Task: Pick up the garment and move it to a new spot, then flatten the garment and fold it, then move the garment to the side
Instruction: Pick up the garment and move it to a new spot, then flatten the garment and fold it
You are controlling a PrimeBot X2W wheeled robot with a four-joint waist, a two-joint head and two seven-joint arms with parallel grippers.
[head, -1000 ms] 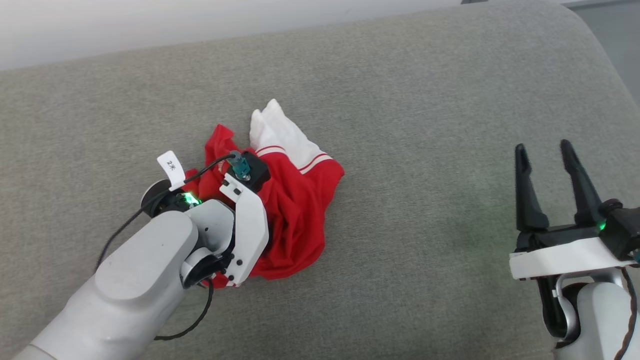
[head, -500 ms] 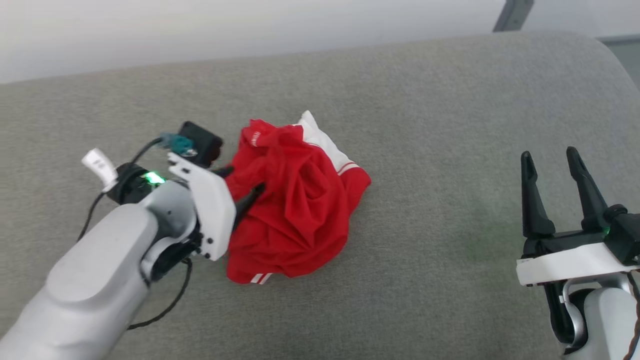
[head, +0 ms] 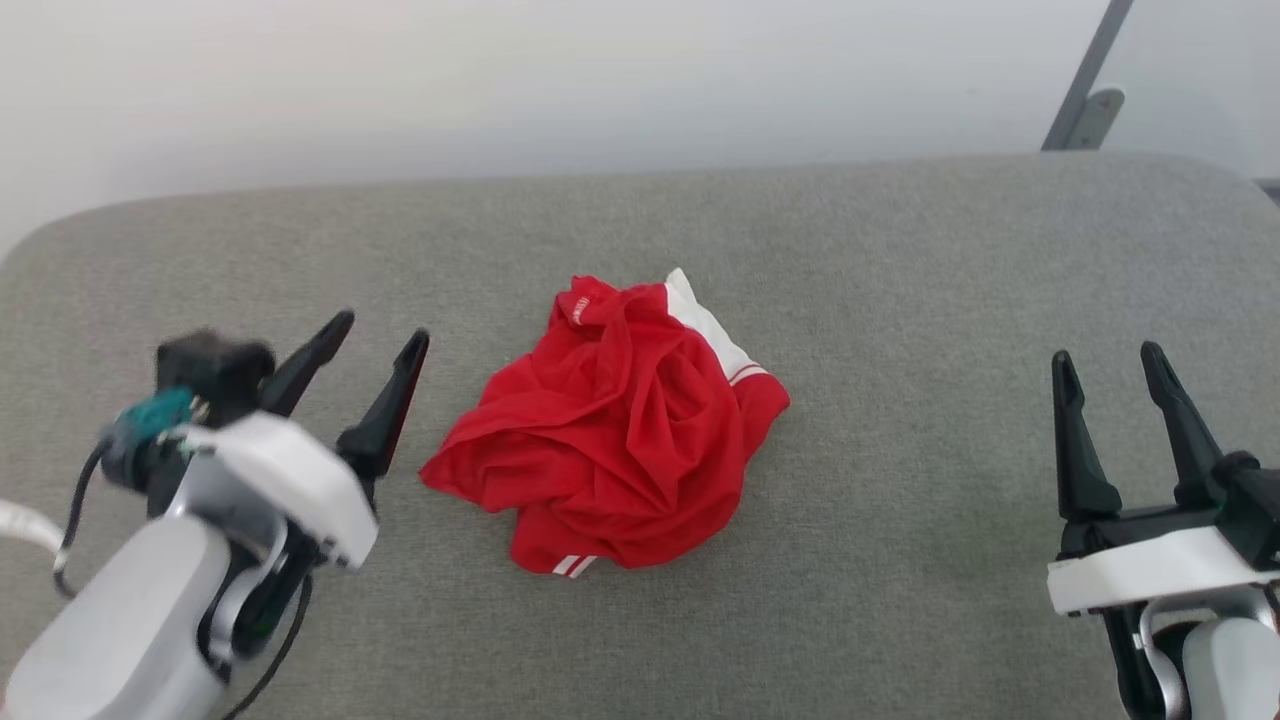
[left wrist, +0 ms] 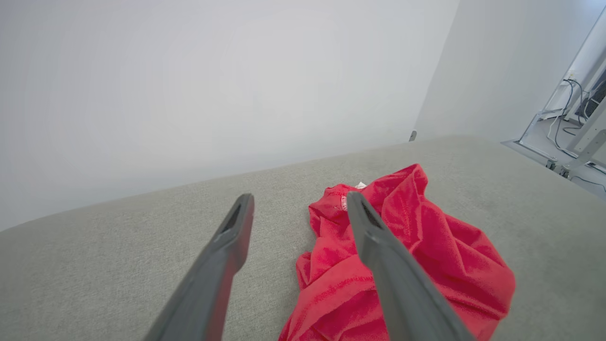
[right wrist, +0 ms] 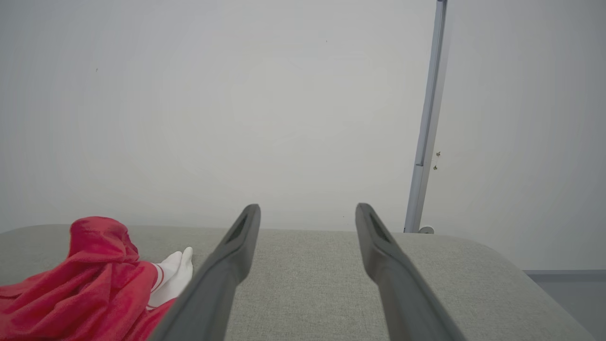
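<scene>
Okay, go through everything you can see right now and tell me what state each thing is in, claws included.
garment: crumpled in a heap on the cushion, not flattened, not folded, held by neither claw.
left claw: open, holding nothing, just left of the garment.
right claw: open, holding nothing, well off to the garment's right.
grey cushion: flat, bearing the garment near its middle.

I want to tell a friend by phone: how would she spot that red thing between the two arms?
Find the broad grey cushion before the pale wall. Near its middle, between the left pincer and the right pincer, both open and not touching it, lies the garment, a crumpled heap. It alone is bright red, with a white sleeve end and thin striped trim.
</scene>
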